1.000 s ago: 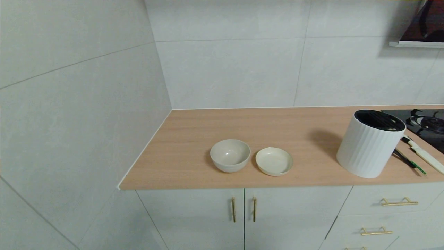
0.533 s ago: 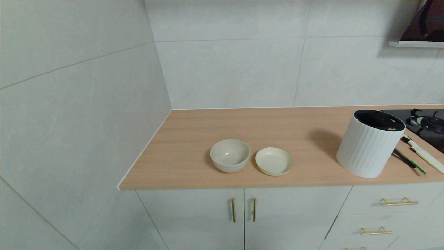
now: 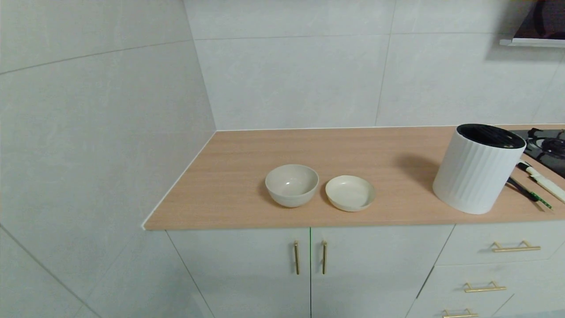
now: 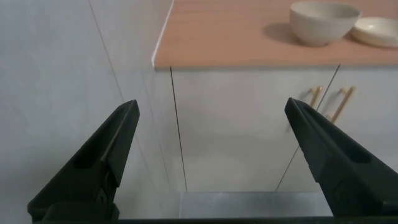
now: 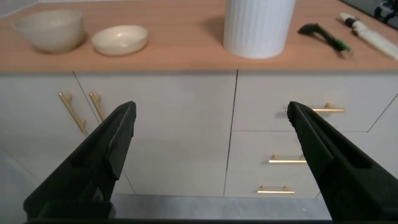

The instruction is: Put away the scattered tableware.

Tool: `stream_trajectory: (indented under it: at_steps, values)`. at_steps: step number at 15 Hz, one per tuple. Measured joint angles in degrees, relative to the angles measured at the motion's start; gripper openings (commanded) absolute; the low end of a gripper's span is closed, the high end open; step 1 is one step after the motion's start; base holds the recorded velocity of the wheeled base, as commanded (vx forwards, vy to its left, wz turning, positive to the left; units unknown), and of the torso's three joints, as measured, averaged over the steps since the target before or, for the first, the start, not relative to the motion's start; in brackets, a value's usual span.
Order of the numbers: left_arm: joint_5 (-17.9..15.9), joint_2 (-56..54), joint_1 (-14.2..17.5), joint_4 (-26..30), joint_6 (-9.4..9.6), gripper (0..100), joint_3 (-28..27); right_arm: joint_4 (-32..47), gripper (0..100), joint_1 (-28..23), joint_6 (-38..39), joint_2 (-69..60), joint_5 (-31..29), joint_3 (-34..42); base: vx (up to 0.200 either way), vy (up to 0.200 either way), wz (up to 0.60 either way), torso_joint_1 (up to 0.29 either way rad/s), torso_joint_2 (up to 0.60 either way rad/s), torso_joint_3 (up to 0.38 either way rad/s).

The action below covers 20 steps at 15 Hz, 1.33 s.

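Note:
A cream bowl point(image 3: 291, 184) stands on the wooden counter point(image 3: 247, 168) near its front edge, and a shallow cream dish point(image 3: 350, 192) sits just to its right. Both also appear in the wrist views: bowl point(image 4: 324, 22), dish point(image 4: 376, 31), bowl point(image 5: 50, 30), dish point(image 5: 120, 39). A white ribbed holder with a black slotted top point(image 3: 480, 168) stands farther right. My left gripper point(image 4: 214, 124) is open, below counter height in front of the cabinet's left end. My right gripper point(image 5: 211, 127) is open too, low in front of the cabinet fronts.
Beside the ribbed holder lie a black-and-green utensil point(image 3: 529, 192) and a white-handled utensil point(image 3: 545, 182), with a gas hob point(image 3: 545, 143) behind. Tiled walls close the left side and back. Below are cabinet doors with gold handles point(image 3: 296, 257) and drawers point(image 3: 515, 247).
The head camera has shifted, so the counter and everything on it sits a little higher in the picture. The bowl, dish and holder keep their places on the counter.

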Motion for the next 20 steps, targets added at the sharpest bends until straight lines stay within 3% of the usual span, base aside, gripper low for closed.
stream_trajectory:
  at_steps: [20]
  values:
    - [0.0,0.0,0.0,0.0,-0.02,100,0.0,0.0,100,0.0,0.0,0.0,0.0,0.0,0.0,0.0,0.0,-0.204,0.5,0.296]
